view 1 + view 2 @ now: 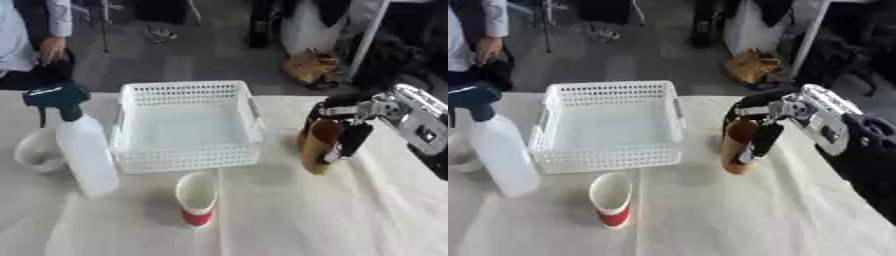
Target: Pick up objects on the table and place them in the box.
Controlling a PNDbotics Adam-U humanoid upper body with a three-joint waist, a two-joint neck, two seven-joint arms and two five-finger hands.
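Observation:
A white perforated box (187, 161) stands at the table's middle back, with nothing seen inside. Right of it a brown, yellowish upright cup is held above the table, with my right hand (346, 127) curled round its top from the right. A white spray bottle (85, 150) with a dark blue trigger head is upright left of the box. In front of the box stands a paper cup (197, 199), white above and red at the base. A white bowl (35, 152) lies at the far left, partly behind the bottle. My left hand shows in no view.
A cream cloth (306, 220) covers the table. A person stands beyond the table's far left corner. Bags and dark furniture sit on the floor behind.

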